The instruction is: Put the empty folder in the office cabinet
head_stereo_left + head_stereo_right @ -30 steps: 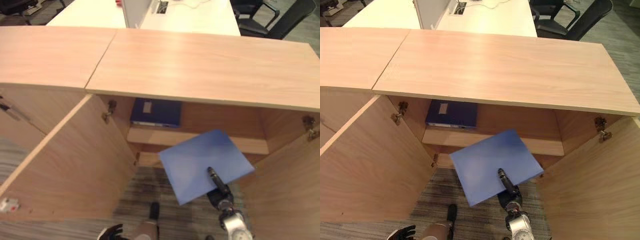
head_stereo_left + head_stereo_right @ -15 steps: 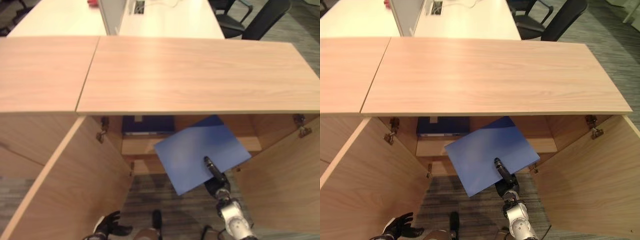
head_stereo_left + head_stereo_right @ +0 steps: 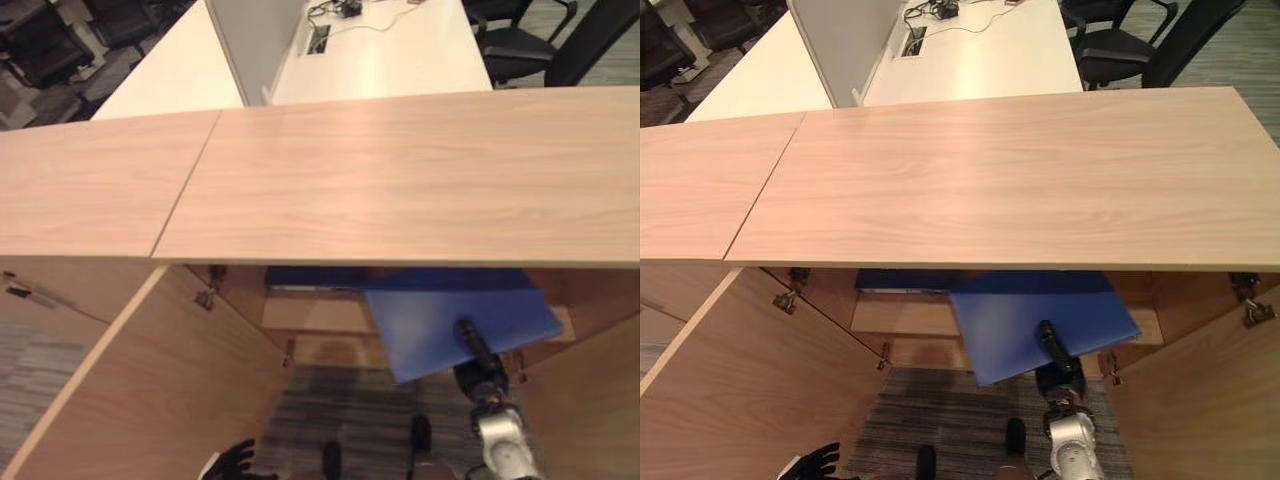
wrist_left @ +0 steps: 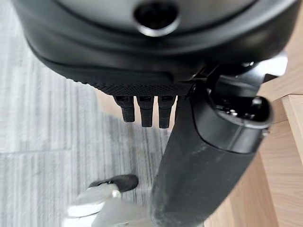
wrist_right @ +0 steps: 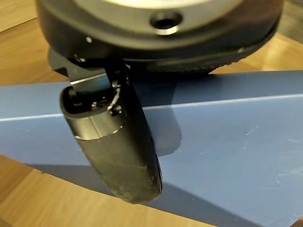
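One hand does the work: the right hand (image 3: 1058,358) comes up from the near right and pinches the near edge of the blue folder (image 3: 1040,312), thumb (image 5: 118,151) laid flat on the top face, the other fingers hidden beneath the sheet. The folder extends away from that hand toward the far side, lying roughly level with its far part already under the cabinet top (image 3: 990,170) and over the inner shelf (image 3: 902,316); its near left corner hangs out past the shelf front. A dark blue binder (image 3: 902,280) lies further in on the shelf's left part, just beside the folder's far left edge; whether they touch I cannot tell. My judgement is that the coming push runs straight away from the hand, deeper onto the shelf. The left hand (image 3: 232,462) hangs low at the near left beside the open left door (image 3: 130,400), fingers loosely spread and empty, well apart from the folder.
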